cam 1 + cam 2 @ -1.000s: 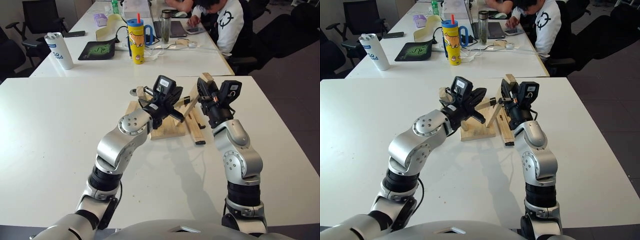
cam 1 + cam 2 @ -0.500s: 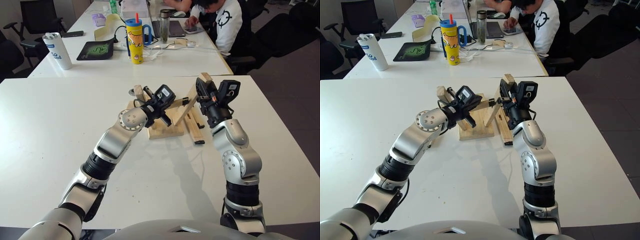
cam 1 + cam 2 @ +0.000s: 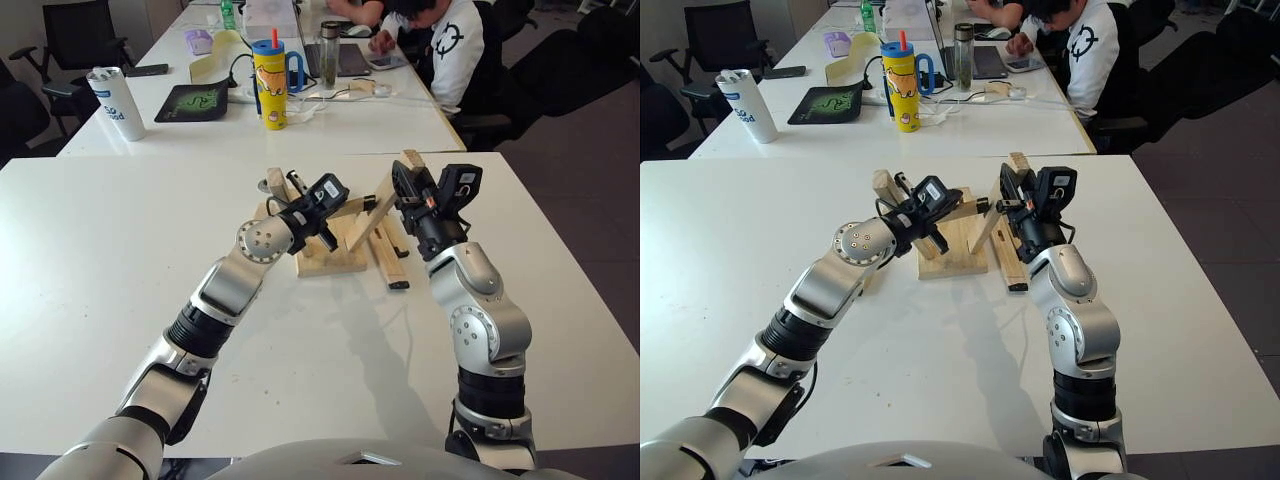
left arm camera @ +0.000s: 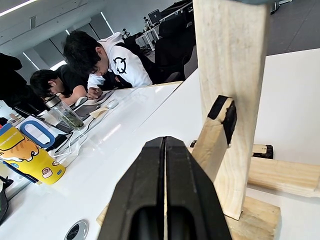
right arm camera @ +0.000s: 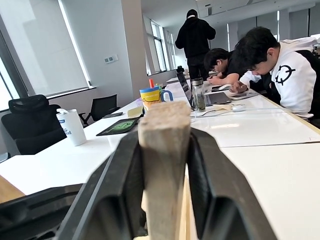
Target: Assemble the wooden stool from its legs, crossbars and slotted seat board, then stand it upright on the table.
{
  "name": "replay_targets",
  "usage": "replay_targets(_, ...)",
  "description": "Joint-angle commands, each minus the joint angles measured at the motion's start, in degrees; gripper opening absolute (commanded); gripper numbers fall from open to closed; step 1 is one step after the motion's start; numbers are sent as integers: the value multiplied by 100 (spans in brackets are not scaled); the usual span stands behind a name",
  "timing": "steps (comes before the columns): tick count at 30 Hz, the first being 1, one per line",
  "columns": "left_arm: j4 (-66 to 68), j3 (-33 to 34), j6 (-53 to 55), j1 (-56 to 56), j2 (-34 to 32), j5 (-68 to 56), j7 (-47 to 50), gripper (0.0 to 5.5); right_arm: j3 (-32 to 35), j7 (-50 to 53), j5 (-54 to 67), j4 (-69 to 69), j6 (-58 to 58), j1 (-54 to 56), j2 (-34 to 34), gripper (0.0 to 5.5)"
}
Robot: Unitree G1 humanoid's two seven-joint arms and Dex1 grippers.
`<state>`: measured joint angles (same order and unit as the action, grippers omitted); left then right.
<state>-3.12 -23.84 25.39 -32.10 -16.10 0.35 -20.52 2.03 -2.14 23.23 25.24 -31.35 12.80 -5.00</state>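
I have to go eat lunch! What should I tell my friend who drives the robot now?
Left gripper: shut, empty, over the seat board.
Right gripper: shut on a wooden piece, top end raised.
The seat board lies flat on the table; a slanted bar leans up from it; more wood pieces lie beside it, on the right.
Done: some parts look joined. Left: finish the stool and stand it upright.

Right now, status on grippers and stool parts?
Right gripper shut on a stool leg. Left gripper shut, empty, by the seat board. Nothing blocking.
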Motion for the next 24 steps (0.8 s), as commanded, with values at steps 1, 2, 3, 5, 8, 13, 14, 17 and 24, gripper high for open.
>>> replay_targets(1, 635, 143, 374, 429, -318, 370, 69, 0, 85, -295, 401, -264, -841, -604, -184, 104)
replay_targets(2, 653, 117, 351, 429, -333, 398, 41, 0, 142, -259, 455, -278, -881, -600, -170, 104)
replay_targets(3, 651, 84, 343, 444, -367, 415, -11, 0, 217, -201, 526, -328, -936, -566, -129, 105)
replay_targets(5, 653, -14, 338, 455, -437, 467, -114, 0, 344, -102, 627, -418, -1020, -490, -46, 105)
replay_targets(8, 794, -65, 277, 366, -472, 596, -197, 0, 354, -44, 660, -444, -1037, -414, -21, 105)
replay_targets(13, 909, 69, 359, 215, -434, 500, -420, 0, 223, -44, 584, -417, -969, -306, -20, 105)
replay_targets(14, 935, 68, 403, 206, -458, 479, -500, 0, 172, -52, 548, -393, -938, -271, -30, 105)
replay_targets(17, 1153, 165, 442, 156, -437, 324, -764, 0, 16, -72, 447, -321, -867, -97, -45, 105)
replay_targets(24, 2986, -226, -502, -602, -561, 765, -1302, 0, -88, -63, 332, -477, -804, 361, 94, 105)
